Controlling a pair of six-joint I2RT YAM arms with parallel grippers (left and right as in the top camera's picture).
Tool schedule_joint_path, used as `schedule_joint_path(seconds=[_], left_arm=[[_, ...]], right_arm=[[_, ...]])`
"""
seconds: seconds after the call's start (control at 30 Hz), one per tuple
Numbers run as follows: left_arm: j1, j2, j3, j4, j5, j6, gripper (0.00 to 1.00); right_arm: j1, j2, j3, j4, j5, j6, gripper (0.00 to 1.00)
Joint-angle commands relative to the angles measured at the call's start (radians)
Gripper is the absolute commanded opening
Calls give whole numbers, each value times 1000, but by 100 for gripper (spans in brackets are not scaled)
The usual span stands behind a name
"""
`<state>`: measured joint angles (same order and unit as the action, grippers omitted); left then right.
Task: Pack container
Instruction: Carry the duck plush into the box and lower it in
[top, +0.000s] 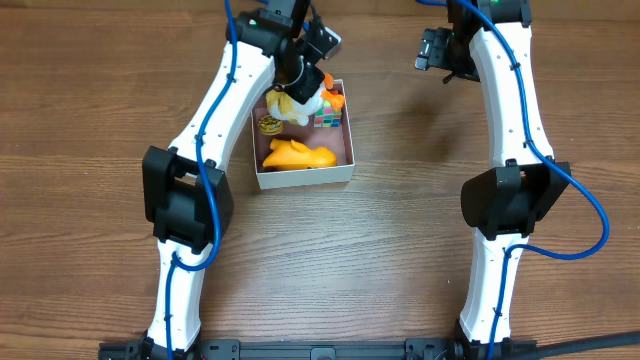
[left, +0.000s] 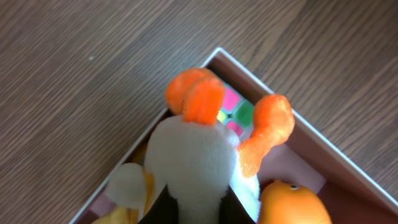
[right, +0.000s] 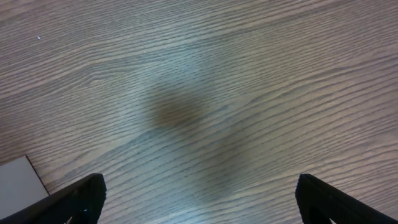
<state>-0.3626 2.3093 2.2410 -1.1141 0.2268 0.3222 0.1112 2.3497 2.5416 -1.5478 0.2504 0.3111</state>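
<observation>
Over the far half of the container (top: 305, 177), my left hand (top: 297, 84) pinches a plush toy (left: 198, 152). It is white-bodied with two orange feet, and my dark fingers (left: 160, 210) press in on either side of the end away from the feet. From the wrist view the feet point toward the box's far corner. I cannot tell whether the plush rests on anything yet or hangs just above.

I judge this to be the placing step: the toy is carried to the box and not yet let go. The next move calls for lowering it into whatever room is free, spreading my fingers, and lifting straight up so the soft fabric does not drag out with me.

Room is the difficulty. A colour cube (left: 233, 112) sits in the far corner directly under the feet. An orange toy (top: 297, 155) lies along the near wall, and a round yellow piece (top: 269, 125) sits by the left wall. The plush will likely have to settle on or between these and may bulge above the rim.

Well apart to the right, my right hand (top: 434, 52) hovers over bare wooden surface (top: 420, 200), fingers spread wide and holding nothing. It is clear of the box and not in the way.
</observation>
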Motion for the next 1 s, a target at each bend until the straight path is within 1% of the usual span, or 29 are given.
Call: schedule_joint_path(seconds=[0.0,0.13,0.23,0.47,0.67,0.97], left_arm=[[-34,-13,19,0,33,18,4],[-60,-13,19,-20,32,18,4],[-77,-13,19,-65,24,18,4],[-76,-13,19,-154,-29,14,4],[-76,-7,19,-147,-35,14,4],[-79,75,11,-132,-22,-5,4]], right_arm=[[2,-13,24,2,6,8,100],[2,-14,24,2,6,8,100],[2,-14,24,2,6,8,100],[2,-13,24,2,6,8,100],[2,-13,24,2,6,8,100],[2,-13,24,2,6,8,100]])
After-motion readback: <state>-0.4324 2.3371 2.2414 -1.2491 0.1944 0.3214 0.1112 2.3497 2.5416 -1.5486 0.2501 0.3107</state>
